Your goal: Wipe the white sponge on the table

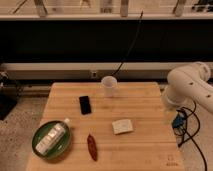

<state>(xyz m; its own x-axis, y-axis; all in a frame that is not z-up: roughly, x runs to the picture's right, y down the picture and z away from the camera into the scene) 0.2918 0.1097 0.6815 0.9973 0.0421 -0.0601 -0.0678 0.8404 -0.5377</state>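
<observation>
- Jaw state cannot be told: the gripper (171, 116) is judged to hang off the table's right edge, under the bulky white robot arm (190, 86), and its tip is not made out clearly.
- A light bamboo-coloured rectangular wooden table (145, 102) fills the middle of the scene, its plank grain running left to right.
- A round green plate (36, 142) is set at the near left corner, and a white bottle-like object (52, 136) is laid across it.
- A white paper-like cup (108, 86) stands upright at the far edge, about mid-width.
- The small flat off-white rectangular sponge (122, 126) lies right of centre on the near half, apart from everything else.
- A slim black phone-like slab (85, 105) lies left of centre.
- A narrow red chilli-shaped object (92, 146) lies near the front edge.
- The coming reach is judged to turn on one relation: the sponge lies leftward and slightly nearer than the gripper, its long axis roughly left-right, with bare wood between them.
</observation>
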